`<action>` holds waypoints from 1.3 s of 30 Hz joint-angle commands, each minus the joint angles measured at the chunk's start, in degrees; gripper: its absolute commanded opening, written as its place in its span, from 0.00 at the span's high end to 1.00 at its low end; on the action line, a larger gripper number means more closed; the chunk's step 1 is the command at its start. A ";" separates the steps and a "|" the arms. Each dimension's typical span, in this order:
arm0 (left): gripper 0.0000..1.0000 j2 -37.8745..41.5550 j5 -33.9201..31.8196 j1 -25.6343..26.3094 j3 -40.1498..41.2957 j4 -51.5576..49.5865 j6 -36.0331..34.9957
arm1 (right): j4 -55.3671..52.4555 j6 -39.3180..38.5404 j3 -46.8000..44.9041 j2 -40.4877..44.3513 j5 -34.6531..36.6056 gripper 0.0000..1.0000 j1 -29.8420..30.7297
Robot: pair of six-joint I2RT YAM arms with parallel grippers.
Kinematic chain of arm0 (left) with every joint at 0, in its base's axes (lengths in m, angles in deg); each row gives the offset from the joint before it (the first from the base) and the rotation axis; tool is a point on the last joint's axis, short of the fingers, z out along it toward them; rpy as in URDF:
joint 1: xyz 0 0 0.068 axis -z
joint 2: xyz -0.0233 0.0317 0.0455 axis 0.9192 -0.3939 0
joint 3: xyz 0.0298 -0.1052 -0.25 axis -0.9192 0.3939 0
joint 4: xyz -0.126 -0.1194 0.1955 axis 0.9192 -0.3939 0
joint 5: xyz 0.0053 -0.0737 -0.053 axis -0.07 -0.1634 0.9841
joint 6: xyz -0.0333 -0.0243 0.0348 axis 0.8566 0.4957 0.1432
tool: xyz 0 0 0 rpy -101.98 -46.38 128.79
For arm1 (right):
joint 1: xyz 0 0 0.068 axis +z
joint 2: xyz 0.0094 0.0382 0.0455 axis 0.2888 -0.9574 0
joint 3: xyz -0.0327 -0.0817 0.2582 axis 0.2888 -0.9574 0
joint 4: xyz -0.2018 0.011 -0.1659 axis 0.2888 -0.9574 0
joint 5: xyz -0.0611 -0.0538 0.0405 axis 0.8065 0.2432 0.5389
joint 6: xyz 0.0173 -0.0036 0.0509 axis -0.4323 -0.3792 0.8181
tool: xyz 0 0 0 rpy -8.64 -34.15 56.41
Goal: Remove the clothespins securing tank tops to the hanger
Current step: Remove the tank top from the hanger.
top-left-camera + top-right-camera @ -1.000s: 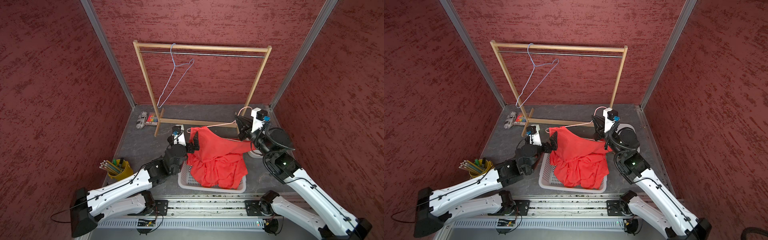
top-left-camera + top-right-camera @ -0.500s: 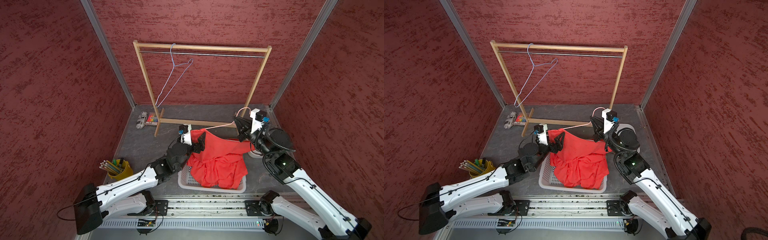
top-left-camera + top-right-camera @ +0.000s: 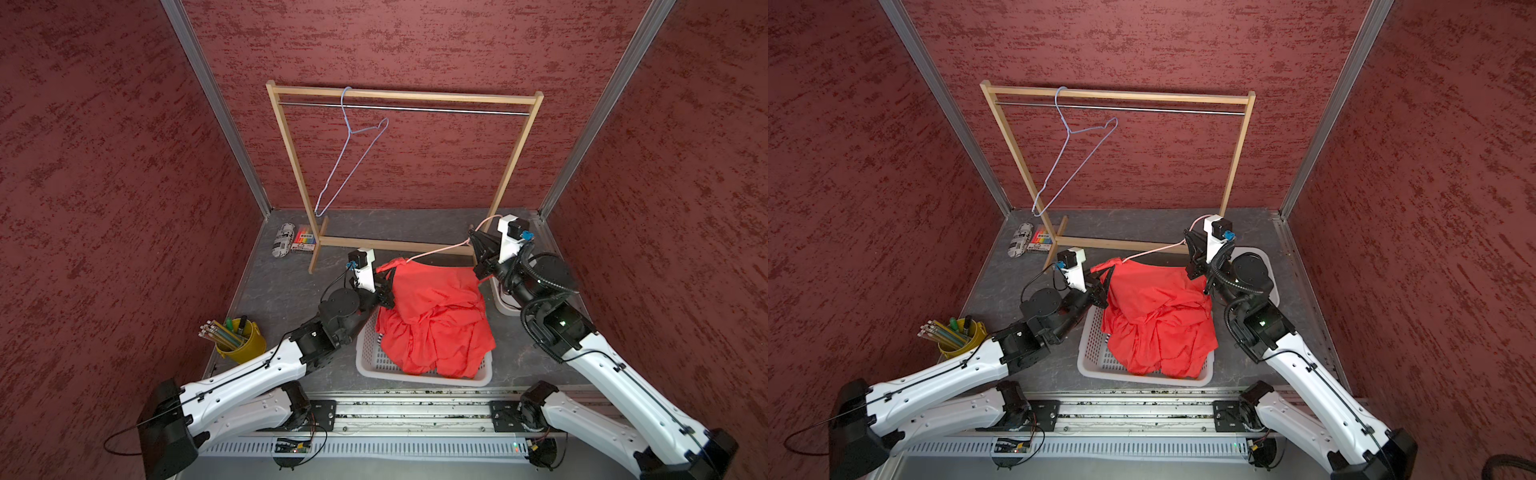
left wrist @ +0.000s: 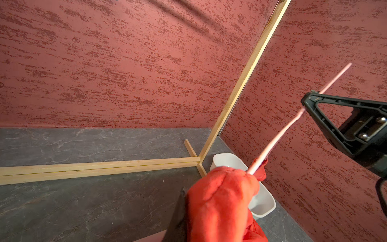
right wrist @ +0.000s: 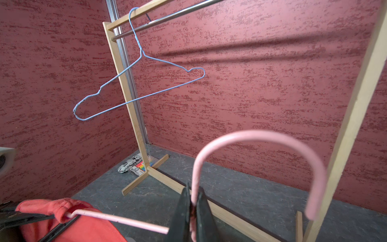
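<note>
1. Reaching further in than a second ago, the left gripper (image 3: 384, 286) is now pressing against the shoulder end of the orange-red tank top (image 3: 436, 316). Its jaws, wide apart then, are closing on the bunched cloth there.
2. That is looking like the start of a peg removal, yet no clothespins are showing; whether one is lying under the pinched cloth, I cannot tell.
3. Across from it, the right gripper (image 5: 193, 201) is clamping the pink hanger (image 5: 251, 134) just below its hook, jaws pressed onto the wire.
4. From that hanger the tank top is hanging and spilling into the white basket (image 3: 374, 365).
5. Around them, the grey marbled tabletop (image 3: 282, 286) is carrying a wooden rack (image 3: 399, 243) with a blue hanger (image 3: 353, 153) and a yellow pencil cup (image 3: 243, 343), with red textured walls closing in.
</note>
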State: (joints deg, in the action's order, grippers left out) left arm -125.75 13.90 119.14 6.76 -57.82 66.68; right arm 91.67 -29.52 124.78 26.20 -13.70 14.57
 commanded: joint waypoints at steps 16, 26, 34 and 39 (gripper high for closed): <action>1.00 7.80 7.67 -9.94 7.90 3.11 8.43 | 0.69 -0.32 1.74 0.81 6.77 1.00 0.55; 0.80 16.20 8.42 -13.11 15.96 5.91 14.72 | 2.17 -0.42 1.29 2.65 12.83 1.00 0.55; 1.00 14.49 16.59 -14.32 15.06 7.32 12.88 | 2.35 -1.00 1.85 3.65 11.14 1.00 0.55; 1.00 11.30 22.24 -14.26 14.45 9.84 11.29 | 3.23 -1.27 1.11 5.09 9.54 1.00 0.55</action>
State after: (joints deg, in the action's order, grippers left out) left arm -113.68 32.08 105.00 22.61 -50.59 79.18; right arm 91.36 -30.41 124.85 29.76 -4.44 15.20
